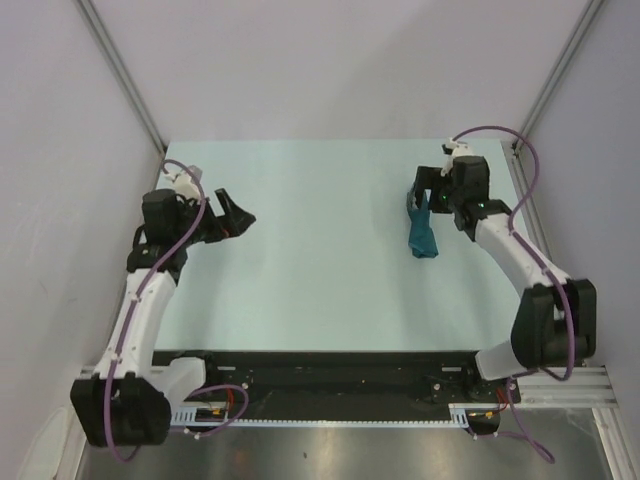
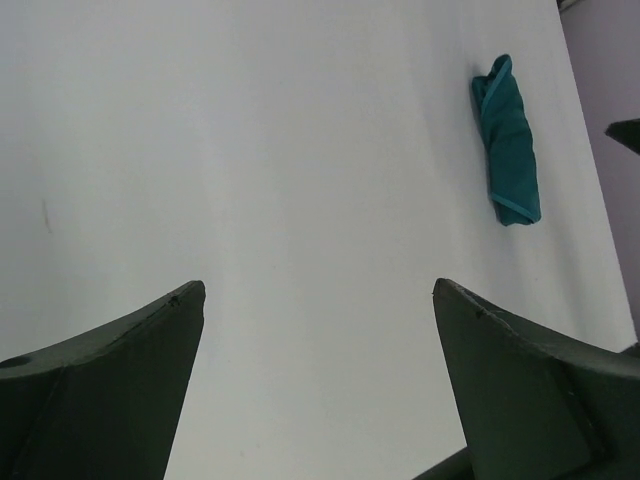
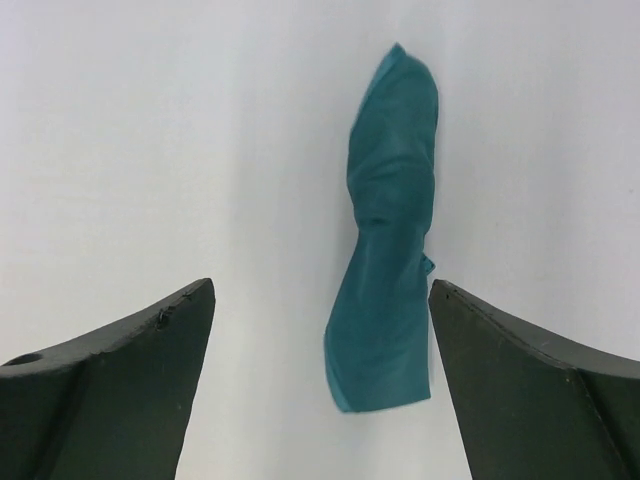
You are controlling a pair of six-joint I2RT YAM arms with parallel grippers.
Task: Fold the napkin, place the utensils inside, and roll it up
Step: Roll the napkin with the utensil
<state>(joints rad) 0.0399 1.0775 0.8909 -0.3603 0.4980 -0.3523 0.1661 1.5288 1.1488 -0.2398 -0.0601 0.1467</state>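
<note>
The dark teal napkin (image 1: 421, 235) lies on the table as a narrow, twisted roll at the right side. It also shows in the left wrist view as the napkin (image 2: 508, 140) far off, and in the right wrist view as the napkin (image 3: 388, 240) close under the camera. My right gripper (image 1: 426, 188) (image 3: 322, 285) hangs open well above the roll's far end, touching nothing. My left gripper (image 1: 235, 212) (image 2: 318, 285) is open over bare table at the left, nothing between its fingers. The utensils are out of view.
The pale green table (image 1: 320, 280) is closed in by white walls at the back and both sides, with metal posts (image 1: 125, 85) at the back corners. A black rail (image 1: 330, 375) runs along the near edge between the arm bases.
</note>
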